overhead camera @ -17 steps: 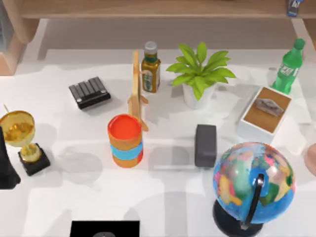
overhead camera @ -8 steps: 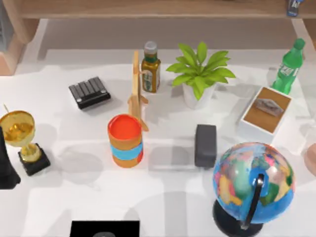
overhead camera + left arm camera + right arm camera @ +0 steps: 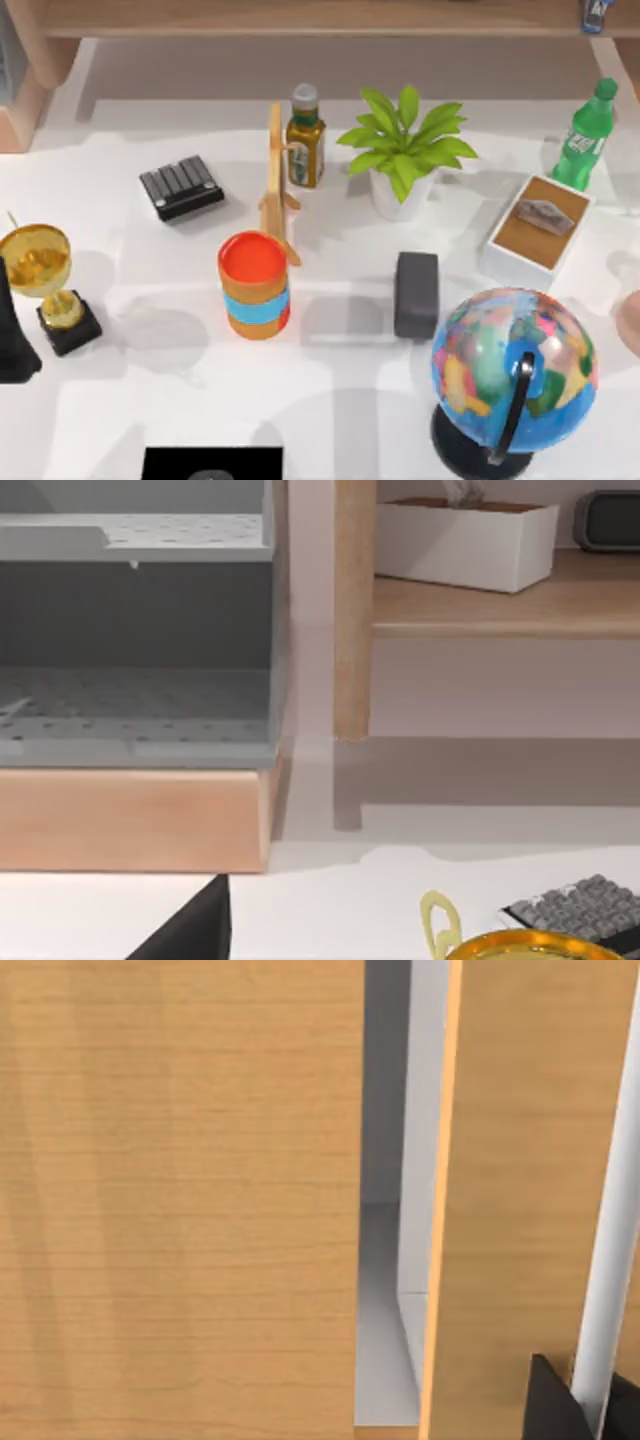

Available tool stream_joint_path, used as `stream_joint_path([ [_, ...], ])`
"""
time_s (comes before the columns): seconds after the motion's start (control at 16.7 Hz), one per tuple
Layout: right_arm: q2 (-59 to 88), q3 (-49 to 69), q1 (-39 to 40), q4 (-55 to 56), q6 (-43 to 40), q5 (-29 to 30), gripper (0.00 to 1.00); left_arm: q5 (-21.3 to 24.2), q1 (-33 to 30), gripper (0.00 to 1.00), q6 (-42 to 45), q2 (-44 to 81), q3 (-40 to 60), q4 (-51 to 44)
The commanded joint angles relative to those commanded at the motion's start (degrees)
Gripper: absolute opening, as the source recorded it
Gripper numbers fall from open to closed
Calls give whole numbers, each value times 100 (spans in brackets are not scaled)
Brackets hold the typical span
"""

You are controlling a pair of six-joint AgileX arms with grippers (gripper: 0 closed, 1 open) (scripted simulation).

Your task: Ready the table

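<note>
The table (image 3: 330,400) spreads wide and white below the shelf (image 3: 480,600), crowded because nothing on it is sorted yet. The left arm (image 3: 12,340) stands at its left edge, and the left gripper (image 3: 190,930) shows as a dark wedge low over the tabletop. I cannot tell whether it is spread or pressed together, and it holds nothing I can see.

Just beside that gripper stands the trophy (image 3: 40,270), probably its first pick since it is nearest. Beyond that lies the keypad (image 3: 181,187), then the orange cup (image 3: 254,285) and the wooden stand (image 3: 277,180). Farther still are the black block (image 3: 416,293), the plant (image 3: 404,150) and the globe (image 3: 512,365).

The right gripper (image 3: 560,1405) sits close against a wooden panel (image 3: 180,1200), its fingers around the long pale handle; its state I cannot tell either.

Compared with a second ago, every object on the table sits where it did, and the left arm has not shifted.
</note>
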Motion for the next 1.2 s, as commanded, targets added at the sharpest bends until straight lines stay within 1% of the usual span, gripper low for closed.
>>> stream_joint_path([
  [0.18,67,68,-7,-68,-13,33,0,0,0,100,0,0,0,0],
  [0.6,601,1340,431,-773,-16,474,0,0,0,100,0,0,0,0],
  [0.96,674,1459,439,-871,-24,515,0,0,0,100,0,0,0,0],
  [1.2,1034,2258,601,-1272,-15,703,0,0,0,100,0,0,0,0],
])
